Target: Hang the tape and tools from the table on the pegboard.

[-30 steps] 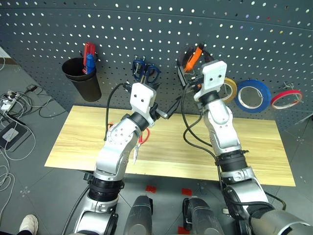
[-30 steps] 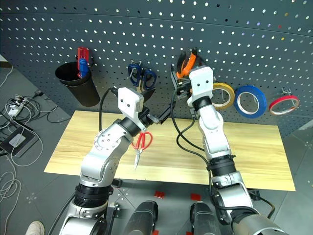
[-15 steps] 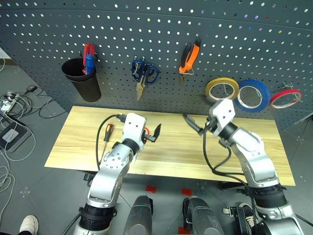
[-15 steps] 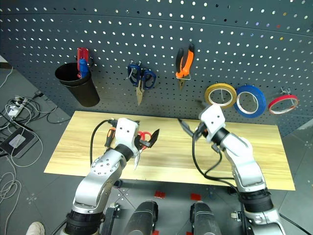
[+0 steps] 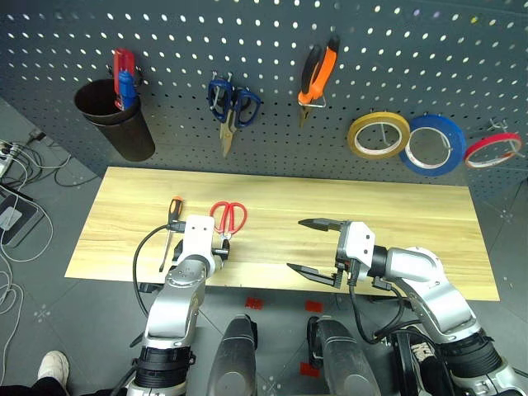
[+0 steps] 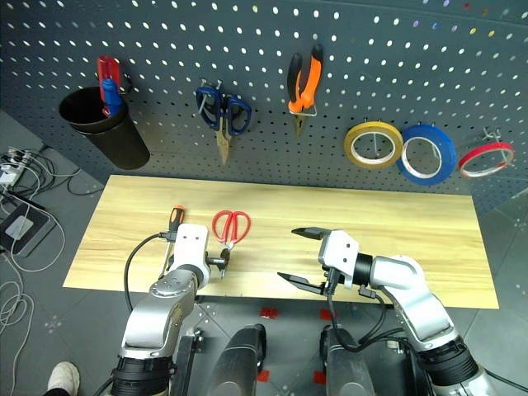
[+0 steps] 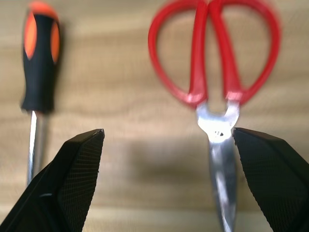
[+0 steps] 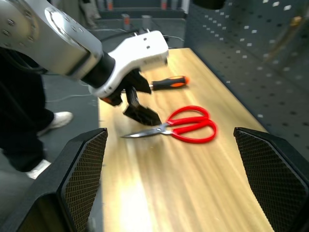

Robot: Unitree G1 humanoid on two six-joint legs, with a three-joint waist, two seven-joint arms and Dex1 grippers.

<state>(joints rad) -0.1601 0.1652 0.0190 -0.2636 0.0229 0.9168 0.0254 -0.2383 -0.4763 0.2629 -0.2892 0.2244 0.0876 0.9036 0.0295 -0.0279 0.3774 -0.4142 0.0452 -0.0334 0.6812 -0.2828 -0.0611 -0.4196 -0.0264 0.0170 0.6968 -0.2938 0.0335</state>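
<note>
The pliers [image 5: 314,73] and tan tape roll [image 5: 378,134] hang on the pegboard [image 5: 264,33] at upper centre and right. The red scissors [image 5: 226,221] and screwdriver [image 5: 170,228] lie left of centre on the table [image 5: 412,214]. The left gripper [image 5: 221,250] is wide open and empty over the scissor blades; it should straddle the pivot squarely before closing. The right gripper [image 5: 316,247] is spread and empty.
</note>
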